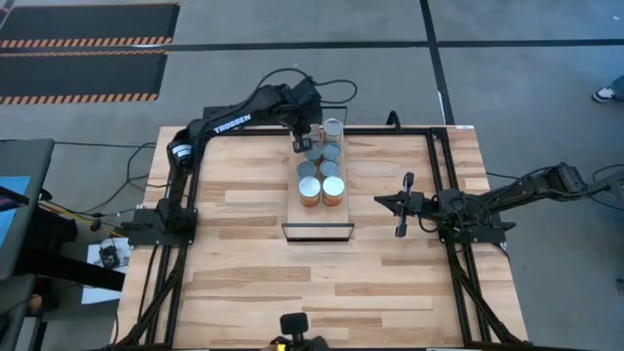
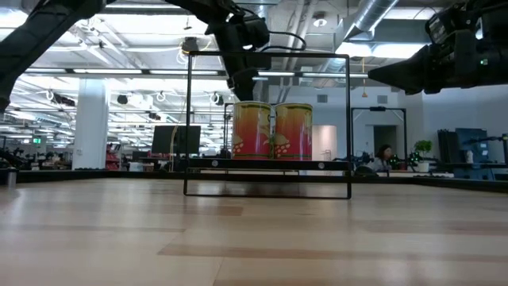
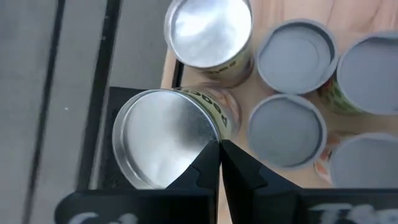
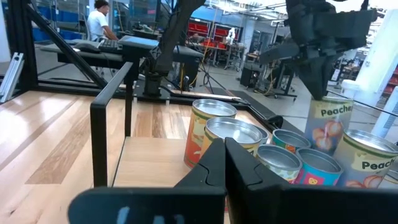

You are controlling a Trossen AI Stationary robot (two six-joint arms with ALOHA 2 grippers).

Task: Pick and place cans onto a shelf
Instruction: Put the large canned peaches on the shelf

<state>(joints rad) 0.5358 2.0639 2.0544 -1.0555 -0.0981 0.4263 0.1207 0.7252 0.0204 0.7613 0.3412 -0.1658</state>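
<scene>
Pressed together with nothing between its fingers, the left gripper [image 1: 302,143] hangs above the far end of the shelf [image 1: 317,230], just over a can with a bare silver top [image 3: 163,138]. In the left wrist view the two dark fingertips [image 3: 219,163] meet at the rim of that can, but I cannot tell if they touch it. The right gripper [image 1: 401,204] waits well apart, over the tabletop [image 1: 244,283] on the right side of the shelf, with its fingers also closed and empty.

The cans [image 1: 321,172] stand upright in a tight group along most of the shelf, in two rows, many of them touching each other. Only the near end of the shelf is bare.

I judge that these cans are stiff metal and will not bend under a grip. Their smooth round sides are probably slippery, and if they are full they have some weight. The best place to take hold seems to be across the side wall, a little under the top rim, with the fingers on two opposite sides. Because the neighbours stand so close, there is little room for a finger between them, so a can at the edge of the group looks easier to take. A push from the side may knock over the next can.
</scene>
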